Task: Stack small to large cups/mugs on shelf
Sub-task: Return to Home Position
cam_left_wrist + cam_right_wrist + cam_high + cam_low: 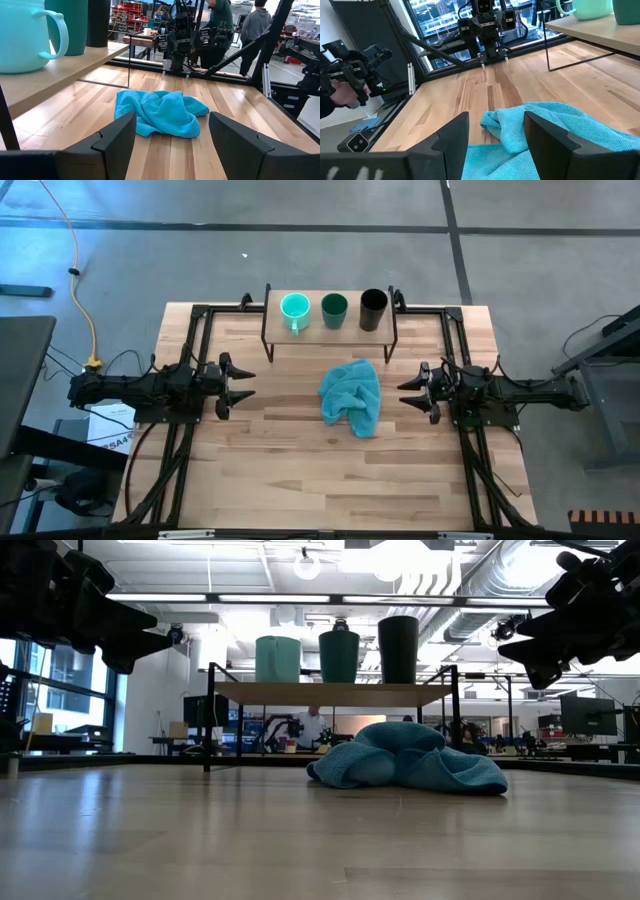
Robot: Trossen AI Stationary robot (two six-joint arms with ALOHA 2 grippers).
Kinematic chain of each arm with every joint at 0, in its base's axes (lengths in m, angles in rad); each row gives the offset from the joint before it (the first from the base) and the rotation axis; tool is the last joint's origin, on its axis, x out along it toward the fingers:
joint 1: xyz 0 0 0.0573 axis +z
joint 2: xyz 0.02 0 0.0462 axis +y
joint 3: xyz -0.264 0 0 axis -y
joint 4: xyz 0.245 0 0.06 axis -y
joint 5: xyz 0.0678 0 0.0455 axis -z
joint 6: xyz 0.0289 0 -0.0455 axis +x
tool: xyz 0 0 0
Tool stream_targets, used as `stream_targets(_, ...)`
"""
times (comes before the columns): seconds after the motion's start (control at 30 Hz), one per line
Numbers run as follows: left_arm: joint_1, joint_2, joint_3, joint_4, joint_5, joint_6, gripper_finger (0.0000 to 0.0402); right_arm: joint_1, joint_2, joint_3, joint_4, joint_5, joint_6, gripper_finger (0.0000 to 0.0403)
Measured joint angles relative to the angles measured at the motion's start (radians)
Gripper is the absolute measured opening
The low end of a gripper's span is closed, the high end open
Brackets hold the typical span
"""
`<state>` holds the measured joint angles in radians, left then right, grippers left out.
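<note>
light wood in pale and honey strips makes up the table (300, 480). at its far edge stands the shelf (330, 345), a thin pale board on slim black metal legs. three vessels stand upright on the board in a row, close together but not touching. the light turquoise mug (294, 308), smooth and with a looped handle, is at the left arm's end. the dark green cup (334, 308), slightly tapered, is in the middle. the black cup (373, 306), a matte cylinder and the tallest, is at the right arm's end. their tops step upward from mug to black cup.

in front of the shelf, near the table's middle, a teal cloth (352, 397) lies crumpled in soft, nubby folds.

the left gripper (247, 383) hangs above the table's left side, well apart from the cloth but close to the shelf. its two dark, angular fingers (117, 140) are spread, with nothing between them. the right gripper (404, 394) faces it from the right side, near the cloth's edge, its fingers likewise parted and empty.
</note>
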<state>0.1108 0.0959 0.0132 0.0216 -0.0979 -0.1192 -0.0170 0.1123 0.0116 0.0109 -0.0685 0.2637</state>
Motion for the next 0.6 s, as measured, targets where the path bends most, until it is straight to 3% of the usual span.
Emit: stream_targets(0.6,0.000,0.009,0.000,-0.002,0.001,-0.001,0.0239,0.000,0.000,0.000,0.000,0.000,-0.089,0.0181)
